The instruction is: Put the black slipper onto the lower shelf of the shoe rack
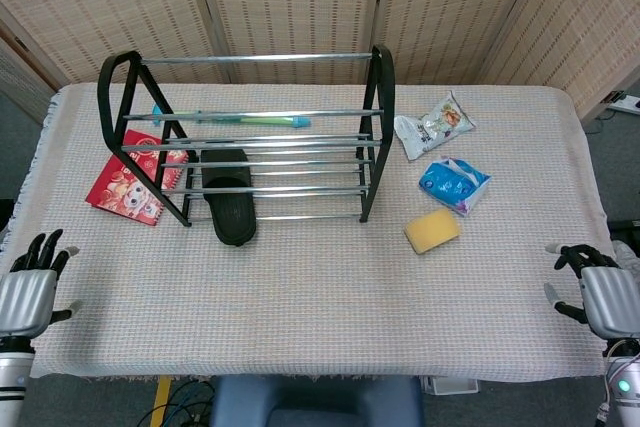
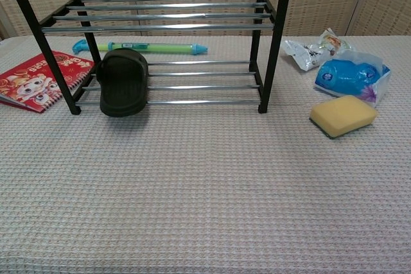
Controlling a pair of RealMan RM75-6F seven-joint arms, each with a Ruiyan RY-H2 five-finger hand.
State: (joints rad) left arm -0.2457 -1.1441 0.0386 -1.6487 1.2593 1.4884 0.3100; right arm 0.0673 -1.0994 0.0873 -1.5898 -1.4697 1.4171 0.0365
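The black slipper [image 1: 229, 206] [image 2: 122, 82] lies on the lower shelf rails of the black shoe rack [image 1: 379, 127] [image 2: 270, 36], at the rack's left end, with its heel end sticking out over the front rail. My left hand [image 1: 27, 290] hangs off the table's left front corner, holding nothing, fingers spread. My right hand [image 1: 596, 295] sits past the table's right front edge, also holding nothing with fingers apart. Neither hand shows in the chest view.
A red booklet [image 1: 130, 188] [image 2: 35, 80] lies left of the rack. A green and blue tube [image 1: 240, 118] [image 2: 148, 47] lies behind it. Right of the rack are a snack bag [image 1: 433, 125], a blue tissue pack [image 1: 454, 184] [image 2: 351, 76] and a yellow sponge [image 1: 432, 231] [image 2: 343, 115].
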